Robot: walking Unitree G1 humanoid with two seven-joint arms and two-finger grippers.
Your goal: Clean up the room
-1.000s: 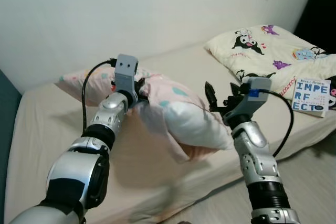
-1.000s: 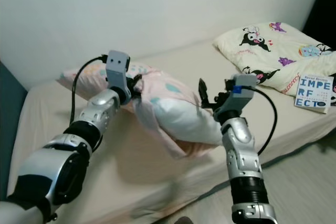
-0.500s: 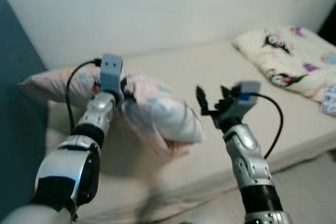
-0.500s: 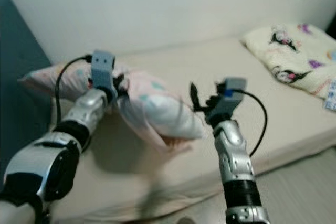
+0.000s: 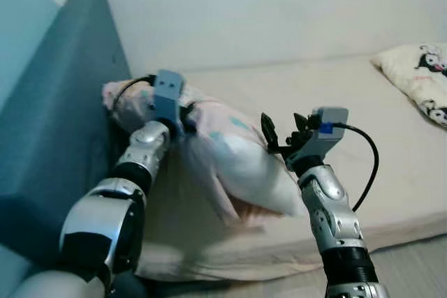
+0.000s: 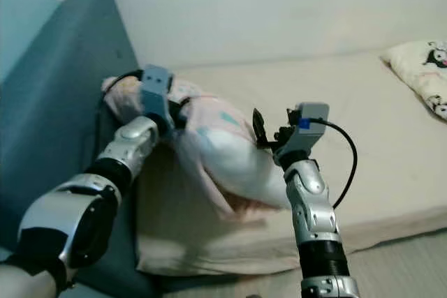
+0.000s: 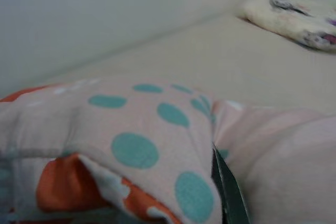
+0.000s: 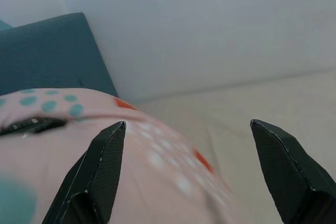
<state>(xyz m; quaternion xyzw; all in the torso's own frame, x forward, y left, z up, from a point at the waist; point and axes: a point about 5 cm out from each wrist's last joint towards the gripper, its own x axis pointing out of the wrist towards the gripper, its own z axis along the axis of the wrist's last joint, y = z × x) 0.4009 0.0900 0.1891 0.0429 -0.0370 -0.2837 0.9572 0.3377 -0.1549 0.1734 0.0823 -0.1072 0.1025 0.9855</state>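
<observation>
Swung left since a second ago, so the blue headboard [image 5: 63, 123] is in front now. My left tool [image 5: 183, 118] grips the pink pillow [image 5: 237, 165] above the bed [image 5: 377, 144], nearly home; right tool [image 5: 279, 137] hangs open beside it.

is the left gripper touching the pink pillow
Touching. In the left wrist view the pink pillow bunches over a black finger of the left gripper.
</observation>
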